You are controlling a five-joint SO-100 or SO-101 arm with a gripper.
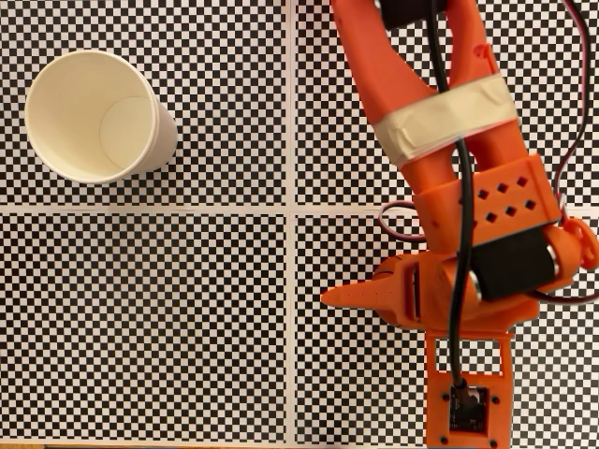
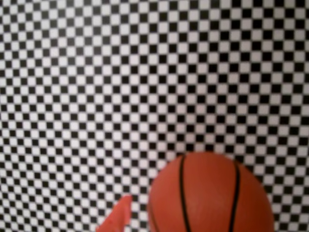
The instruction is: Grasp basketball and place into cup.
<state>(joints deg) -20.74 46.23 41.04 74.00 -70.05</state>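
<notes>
My arm (image 1: 440,140) reaches from twelve o'clock over the checkered table (image 1: 187,327) in the fixed view. The cup (image 1: 98,117) stands upright at ten o'clock, mouth up. The wrist view shows the ball (image 2: 210,193) at six o'clock, seams running upright, just beside one fingertip (image 2: 116,220) of my gripper (image 1: 342,297); I cannot tell how wide it stands.

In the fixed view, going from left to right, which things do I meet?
Cup → white line of the checkered mat → gripper → arm.
</notes>
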